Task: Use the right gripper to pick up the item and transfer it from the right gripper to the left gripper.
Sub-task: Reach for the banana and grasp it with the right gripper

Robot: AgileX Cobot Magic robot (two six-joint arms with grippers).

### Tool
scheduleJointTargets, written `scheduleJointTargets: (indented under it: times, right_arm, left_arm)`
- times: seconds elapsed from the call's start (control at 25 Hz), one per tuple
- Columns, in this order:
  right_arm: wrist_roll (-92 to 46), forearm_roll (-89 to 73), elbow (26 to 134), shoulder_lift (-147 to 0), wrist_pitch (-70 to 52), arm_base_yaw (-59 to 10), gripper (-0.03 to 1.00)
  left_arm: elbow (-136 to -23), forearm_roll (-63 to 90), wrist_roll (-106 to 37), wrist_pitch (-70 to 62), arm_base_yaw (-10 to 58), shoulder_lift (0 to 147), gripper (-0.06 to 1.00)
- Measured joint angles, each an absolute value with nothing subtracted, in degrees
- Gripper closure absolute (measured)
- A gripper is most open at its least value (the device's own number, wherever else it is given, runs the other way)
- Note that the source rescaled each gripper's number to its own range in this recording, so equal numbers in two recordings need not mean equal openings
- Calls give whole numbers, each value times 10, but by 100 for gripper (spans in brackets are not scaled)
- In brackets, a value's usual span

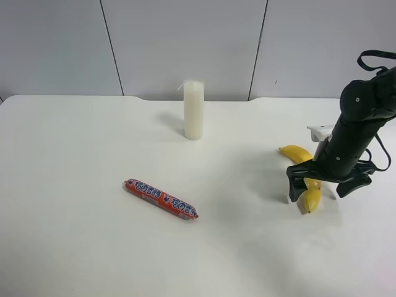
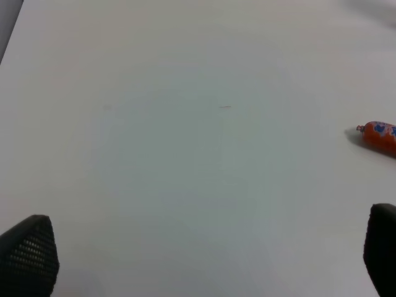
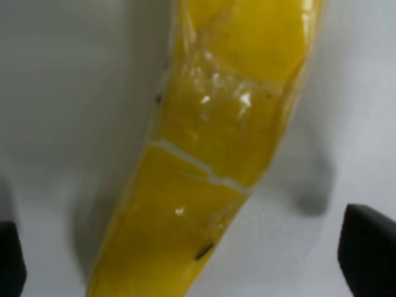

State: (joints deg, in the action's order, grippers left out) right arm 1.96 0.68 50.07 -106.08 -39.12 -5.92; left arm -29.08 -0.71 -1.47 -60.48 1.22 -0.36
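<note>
Yellow and curved, the banana (image 1: 309,199) (image 3: 210,154) lies on the white table (image 1: 74,154) at the right of the exterior high frame, a little below mid-height. We see the right gripper (image 1: 318,193) (image 3: 189,257) poised over it, its two black fingers spread wide, one on each side of the fruit. In the right wrist view both fingertips stand clear of the peel, so nothing is gripped. That close view also shows a pale scuffed patch and a thin crack line across the peel.

The left gripper (image 2: 204,253) shows only in its own wrist view. Its fingertips are wide apart above bare table and hold nothing, with one end of the red printed sausage (image 1: 160,198) (image 2: 377,136) nearby. In the exterior frame we find the sausage lying lower left of centre and the white candle (image 1: 193,110) upright at upper centre, both well apart from the banana.
</note>
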Motion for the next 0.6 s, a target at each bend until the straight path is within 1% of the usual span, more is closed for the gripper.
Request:
scheduleJointTargets:
  times: [0.16,0.6]
  right_arm:
    - [20,7,501,-1063,-388,-59,12]
    - [20,7,501,-1063,-389,-59,64]
  left_arm:
    - [-291,-7,-15,-605,12,-4,-6]
    - [-291,-7,-15,-605,12,-4,-6]
